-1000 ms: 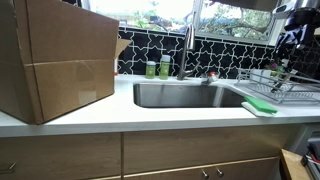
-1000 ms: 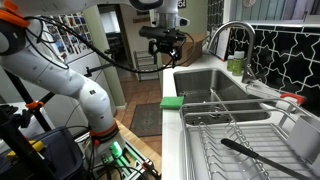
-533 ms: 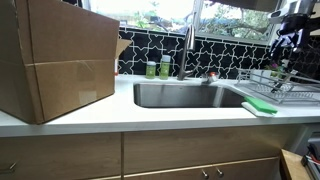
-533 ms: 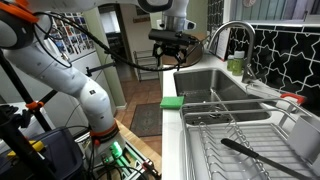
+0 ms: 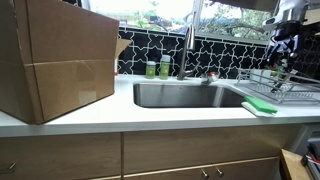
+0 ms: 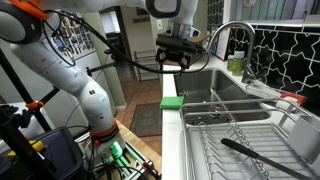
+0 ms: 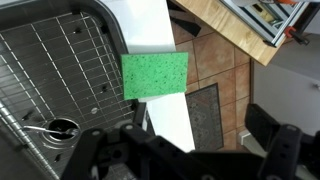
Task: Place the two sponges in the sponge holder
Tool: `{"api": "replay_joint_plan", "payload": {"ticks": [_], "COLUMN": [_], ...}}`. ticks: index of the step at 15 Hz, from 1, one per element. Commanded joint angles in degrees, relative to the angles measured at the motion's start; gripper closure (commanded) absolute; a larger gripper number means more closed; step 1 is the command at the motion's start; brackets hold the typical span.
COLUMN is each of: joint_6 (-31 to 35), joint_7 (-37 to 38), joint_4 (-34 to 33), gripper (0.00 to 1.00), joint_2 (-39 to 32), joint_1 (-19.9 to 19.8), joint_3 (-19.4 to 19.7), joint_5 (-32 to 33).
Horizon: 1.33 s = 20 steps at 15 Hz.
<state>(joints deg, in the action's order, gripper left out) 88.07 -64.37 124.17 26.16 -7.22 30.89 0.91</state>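
Large cardboard box (image 5: 60, 60) beside steel sink (image 5: 190, 96), faucet (image 5: 187, 45) behind, wire dish rack (image 5: 287, 86) alongside.

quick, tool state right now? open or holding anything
tool: open, holding nothing; the green sponge lies free on the counter below it.

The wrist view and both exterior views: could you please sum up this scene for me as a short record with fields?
Sponge in view: one green sponge, flat on the white counter beside the sink
Other sponge: not visible
Gripper state: gripper open, empty, in the air above the green sponge
Sponge holder: cannot be made out clearly
Nearby: dish rack, faucet, cardboard box
Progress: the visible sponge is not yet picked up
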Motion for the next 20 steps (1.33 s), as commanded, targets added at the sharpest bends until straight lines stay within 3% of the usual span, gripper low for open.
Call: {"api": "replay_joint_plan", "payload": {"ticks": [1,9,20], "joint_6": [-4.04,-9.07,-11.49], "joint_7": [-12.31,-26.97,-25.82], "joint_4": [-4.53,-10.59,-18.46], "gripper": [0.0,0.0,0.0], "joint_2": [-10.47,-26.47,-39.53], "joint_1": [0.04,-5.15,-13.47], "joint_3": [2.91,-1.23,-9.58], "joint_5": [-3.64,-6.21,-8.9]}}
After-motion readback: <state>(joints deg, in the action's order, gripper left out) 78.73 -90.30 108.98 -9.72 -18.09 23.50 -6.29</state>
